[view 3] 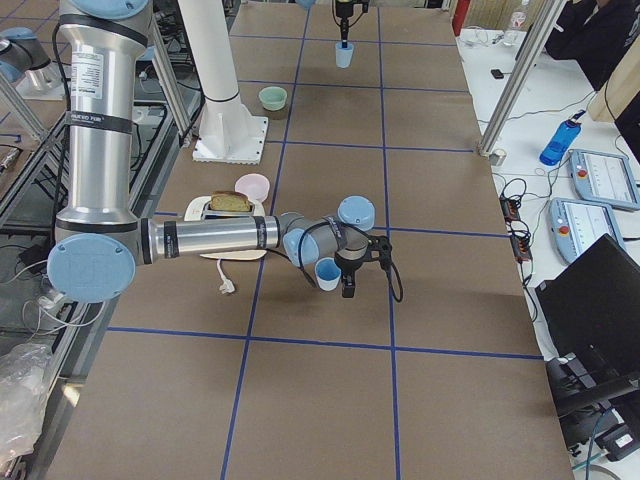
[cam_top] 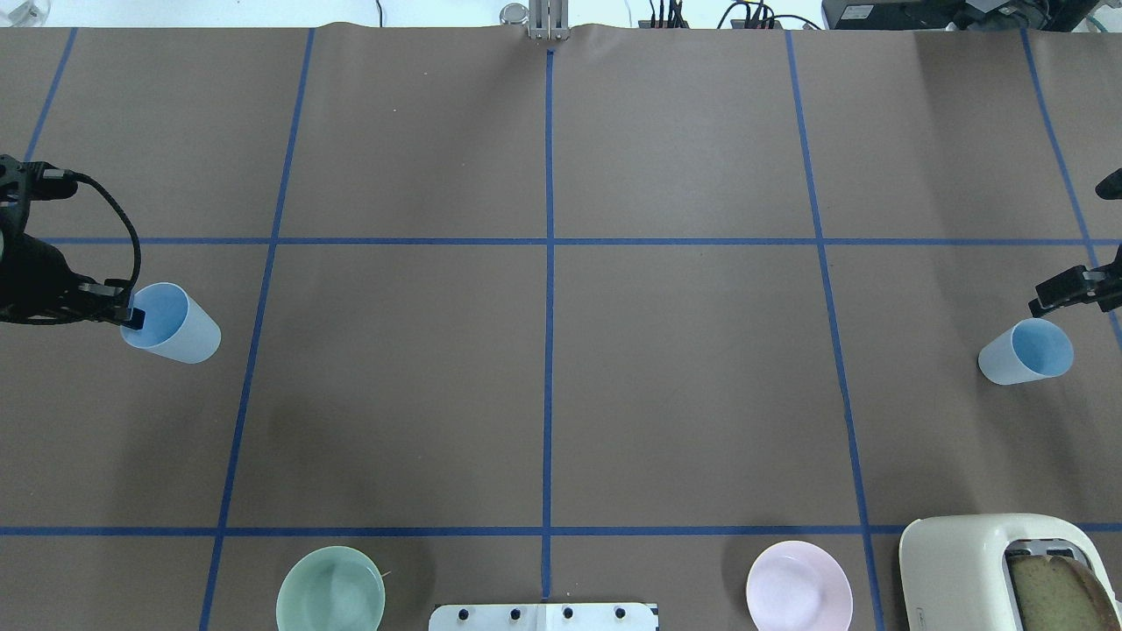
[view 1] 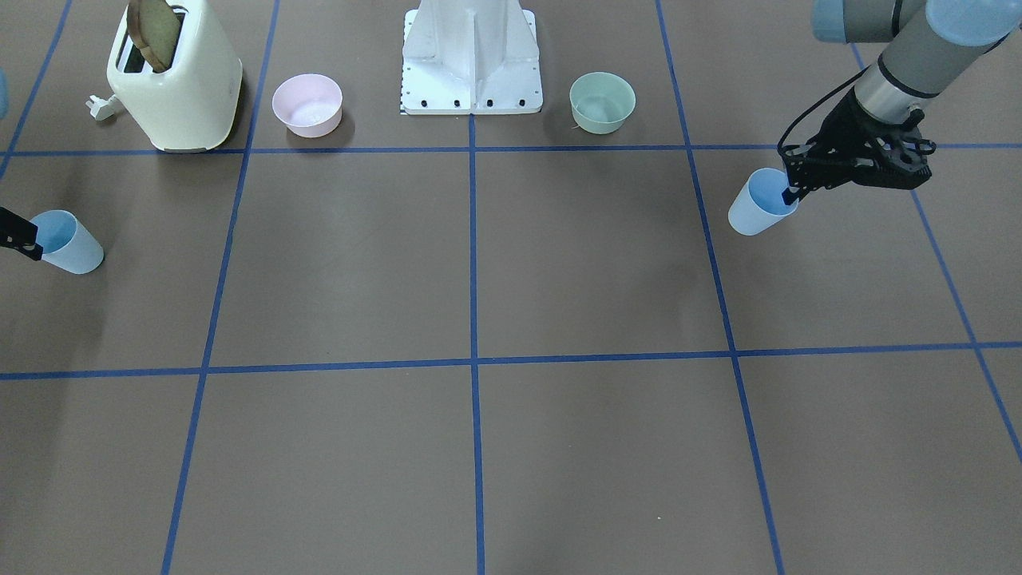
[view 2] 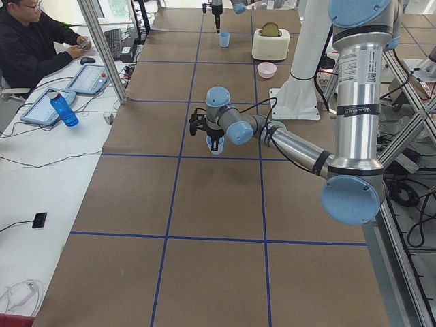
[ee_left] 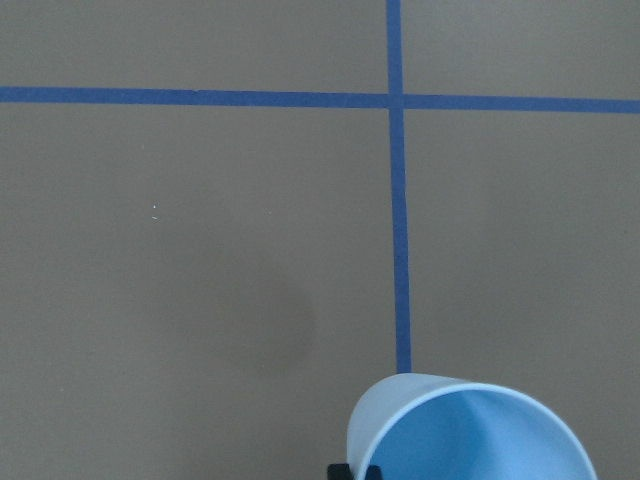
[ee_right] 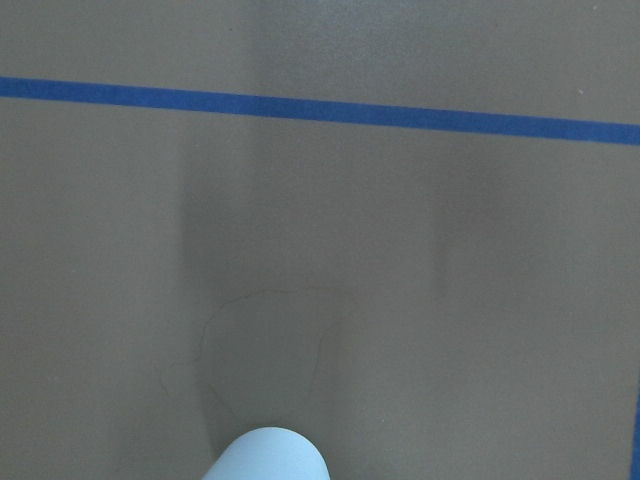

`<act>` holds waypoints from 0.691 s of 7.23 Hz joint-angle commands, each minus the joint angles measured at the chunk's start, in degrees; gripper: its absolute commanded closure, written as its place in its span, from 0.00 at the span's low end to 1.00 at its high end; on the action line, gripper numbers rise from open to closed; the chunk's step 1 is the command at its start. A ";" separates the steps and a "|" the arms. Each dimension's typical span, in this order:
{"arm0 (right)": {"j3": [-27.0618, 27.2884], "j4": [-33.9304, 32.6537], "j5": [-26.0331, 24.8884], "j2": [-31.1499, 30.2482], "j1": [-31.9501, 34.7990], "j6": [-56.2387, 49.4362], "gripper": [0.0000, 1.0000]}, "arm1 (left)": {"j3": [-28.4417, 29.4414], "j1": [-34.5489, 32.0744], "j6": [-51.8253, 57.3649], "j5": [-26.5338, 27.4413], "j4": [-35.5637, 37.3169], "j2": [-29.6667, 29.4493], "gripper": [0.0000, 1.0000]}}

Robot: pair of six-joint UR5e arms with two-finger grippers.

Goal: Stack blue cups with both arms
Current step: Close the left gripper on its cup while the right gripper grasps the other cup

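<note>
My left gripper (view 1: 790,194) is shut on the rim of one light blue cup (view 1: 754,209) and holds it upright just above the table at my left end. The overhead view shows this cup (cam_top: 175,326) at the left, and the left wrist view shows its open mouth (ee_left: 470,435). My right gripper (view 1: 28,246) is open just above the second blue cup (view 1: 72,243) at my right end. The overhead view shows that cup (cam_top: 1021,355) at the right. In the right wrist view only its pale outer wall (ee_right: 265,458) shows, with the cup standing on the table.
Along the robot's edge of the table stand a cream toaster (view 1: 180,80) with a bread slice in it, a pink bowl (view 1: 307,104), the white base pedestal (view 1: 471,56) and a pale green bowl (view 1: 603,102). Blue tape lines cross the brown table. An operator (view 2: 34,41) sits beside it.
</note>
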 commanded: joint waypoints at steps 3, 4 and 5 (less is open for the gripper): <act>0.19 8.86 0.68 -4.39 -0.04 3.11 0.00 | -0.83 -0.02 -0.50 0.29 4.18 -2.95 1.00; 0.19 9.14 0.68 -4.58 -0.21 3.73 0.00 | -0.83 -0.02 -0.50 0.29 4.71 -3.31 1.00; 0.19 9.14 0.68 -4.58 -0.30 3.82 0.00 | -0.83 -0.02 -0.68 0.29 4.72 -3.31 1.00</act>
